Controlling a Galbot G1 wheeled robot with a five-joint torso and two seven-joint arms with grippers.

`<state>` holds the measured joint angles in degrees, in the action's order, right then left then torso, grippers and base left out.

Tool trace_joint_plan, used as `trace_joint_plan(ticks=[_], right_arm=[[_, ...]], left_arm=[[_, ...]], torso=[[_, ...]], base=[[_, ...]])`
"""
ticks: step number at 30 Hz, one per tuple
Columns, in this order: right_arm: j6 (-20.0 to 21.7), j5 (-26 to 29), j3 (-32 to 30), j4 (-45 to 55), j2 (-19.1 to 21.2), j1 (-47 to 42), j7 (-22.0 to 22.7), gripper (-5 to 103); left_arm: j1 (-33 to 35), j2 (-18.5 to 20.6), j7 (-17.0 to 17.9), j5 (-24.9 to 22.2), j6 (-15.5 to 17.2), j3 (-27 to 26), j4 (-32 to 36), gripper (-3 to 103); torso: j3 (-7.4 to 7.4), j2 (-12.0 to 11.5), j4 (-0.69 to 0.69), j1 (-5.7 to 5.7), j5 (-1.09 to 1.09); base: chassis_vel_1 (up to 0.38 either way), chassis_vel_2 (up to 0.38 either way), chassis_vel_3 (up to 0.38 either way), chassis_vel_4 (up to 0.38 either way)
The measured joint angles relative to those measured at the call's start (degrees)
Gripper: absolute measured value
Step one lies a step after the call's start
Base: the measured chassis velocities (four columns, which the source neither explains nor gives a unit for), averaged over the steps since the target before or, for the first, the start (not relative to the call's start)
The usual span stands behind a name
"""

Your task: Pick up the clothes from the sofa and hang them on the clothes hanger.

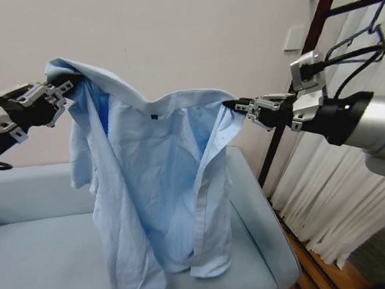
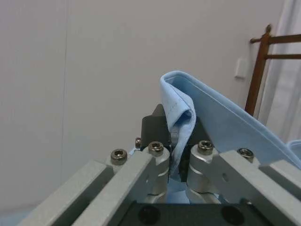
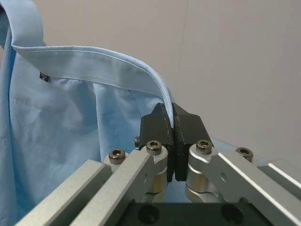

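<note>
A light blue shirt [image 1: 156,187] hangs spread in the air above the pale blue sofa [image 1: 48,260], its hem just touching the seat. My left gripper [image 1: 62,91] is shut on the shirt's collar edge at the upper left; in the left wrist view the folded collar [image 2: 181,120] is pinched between the black pads [image 2: 155,127]. My right gripper [image 1: 241,106] is shut on the other collar end at the right; in the right wrist view the collar band [image 3: 94,66] runs into the closed pads [image 3: 188,129]. A dark wooden clothes rack [image 1: 319,16] with a wire hanger [image 1: 360,37] stands at the upper right.
White curtains [image 1: 335,194] hang behind the rack at the right. A white wall with a switch plate [image 1: 295,38] is behind the sofa. Wooden floor [image 1: 320,274] shows past the sofa's right end.
</note>
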<state>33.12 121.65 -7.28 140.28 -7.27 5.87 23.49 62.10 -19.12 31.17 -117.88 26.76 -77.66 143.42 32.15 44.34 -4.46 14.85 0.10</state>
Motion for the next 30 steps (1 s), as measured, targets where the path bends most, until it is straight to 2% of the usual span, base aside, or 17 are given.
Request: trace_joint_plan(ticks=[2,4,5,6,8,10,11,13,14,15,18,19,22,23,27,28,30], right_arm=[[0.53,0.37,0.51,0.33,0.07,-0.57,1.1,1],[1.92,0.7,1.88,0.72,-1.2,-2.29,3.53,1],[2.75,0.19,2.68,0.74,-2.61,-4.02,4.88,1],[2.75,0.19,2.68,0.74,-2.61,-4.02,4.88,1],[4.16,-2.74,4.02,0.04,-5.97,-8.71,6.68,1],[5.16,-12.58,7.18,-2.23,-10.74,-15.69,6.08,1],[5.16,-12.58,7.18,-2.23,-10.74,-15.69,6.08,1],[4.07,-30.33,14.21,-7.94,-15.98,-20.9,0.8,1],[3.16,-36.31,17.04,-10.97,-17.74,-21.68,-1.34,1],[3.16,-36.31,17.04,-10.97,-17.74,-21.68,-1.34,1],[-1.67,-53.97,25.05,-21.48,-24.08,-22.05,-8.19,1],[-1.67,-53.97,25.05,-21.48,-24.08,-22.05,-8.19,1],[-4.83,-62.32,29.72,-30.81,-30.09,-21.41,-11.41,1],[-4.83,-62.32,29.72,-30.81,-30.09,-21.41,-11.41,1],[-8.73,-70.59,33.08,-42.78,-35.57,-21.86,-15.39,1],[-8.73,-70.59,33.08,-42.78,-35.57,-21.86,-15.39,1],[-10.99,-74.99,33.71,-48.25,-38.31,-22.58,-16.51,1]], left_arm=[[0.05,-0.73,1.84,-1.2,0.35,1.98,0.0,3],[0.45,-3.37,5.89,-1.86,0.44,8.58,-0.09,3],[1.33,-5.23,6.56,-1.89,0.62,11.66,-0.11,3],[1.33,-5.23,6.56,-1.89,0.62,11.66,-0.11,3],[2.89,-8.79,6.53,-0.77,1.87,17.03,-0.27,3],[3.32,-12.67,4.9,5.11,3.25,26.29,-0.6,3],[3.32,-12.67,4.9,5.11,3.25,26.29,-0.6,3],[1.72,-15.22,-0.07,14.33,3.33,34.82,-6.14,3],[0.65,-16.09,-2.33,18.88,3.08,38.3,-9.63,3],[0.65,-16.09,-2.33,18.88,3.08,38.3,-9.63,3],[-3.96,-19.2,-8.36,34.5,-0.16,49.95,-21.26,3],[-3.96,-19.2,-8.36,34.5,-0.16,49.95,-21.26,3],[-10.19,-23.97,-11.49,46.22,-2.5,60.28,-32.49,3],[-10.19,-23.97,-11.49,46.22,-2.5,60.28,-32.49,3],[-19.86,-30.13,-14.38,56.22,-6.22,73.2,-48.25,3],[-19.86,-30.13,-14.38,56.22,-6.22,73.2,-48.25,3],[-24.36,-33.44,-15.88,60.85,-8.52,78.3,-56.12,3]], torso=[[0.0,0.0,-0.01,0.0,0.0],[0.0,0.0,-0.03,0.0,-0.01],[0.01,0.0,-0.03,0.01,-0.03],[0.01,0.0,-0.03,0.01,-0.03],[0.02,-0.01,0.02,0.02,-0.04],[0.03,-0.01,0.04,0.02,-0.02],[0.03,-0.01,0.04,0.02,-0.02],[0.02,-0.01,-0.01,0.02,0.04],[0.02,-0.01,-0.01,0.02,0.03],[0.02,-0.01,-0.01,0.02,0.03],[0.04,-0.02,0.01,0.03,-0.03],[0.04,-0.02,0.01,0.03,-0.03],[0.03,-0.02,0.03,0.04,-0.03],[0.03,-0.02,0.03,0.04,-0.03],[0.03,-0.02,-0.01,0.02,-0.01],[0.03,-0.02,-0.01,0.02,-0.01],[0.03,-0.02,-0.02,0.03,-0.01]], base=[[0.0,0.0,0.0,0.0],[0.0,0.0,0.0,0.0],[0.0,0.0,0.0,0.0],[0.0,0.0,0.0,0.0],[0.0,0.0,0.0,0.0],[0.0,0.0,0.0,0.0],[0.0,0.0,0.0,0.0],[0.0,0.0,0.0,0.0],[0.0,0.0,0.0,0.0],[0.0,0.0,0.0,0.0],[0.0,0.0,0.0,0.0],[0.0,0.0,0.0,0.0],[0.0,0.0,0.0,0.0],[0.0,0.0,0.0,0.0],[0.0,0.0,0.0,0.0],[0.0,0.0,0.0,0.0],[0.0,0.0,0.0,0.0]])
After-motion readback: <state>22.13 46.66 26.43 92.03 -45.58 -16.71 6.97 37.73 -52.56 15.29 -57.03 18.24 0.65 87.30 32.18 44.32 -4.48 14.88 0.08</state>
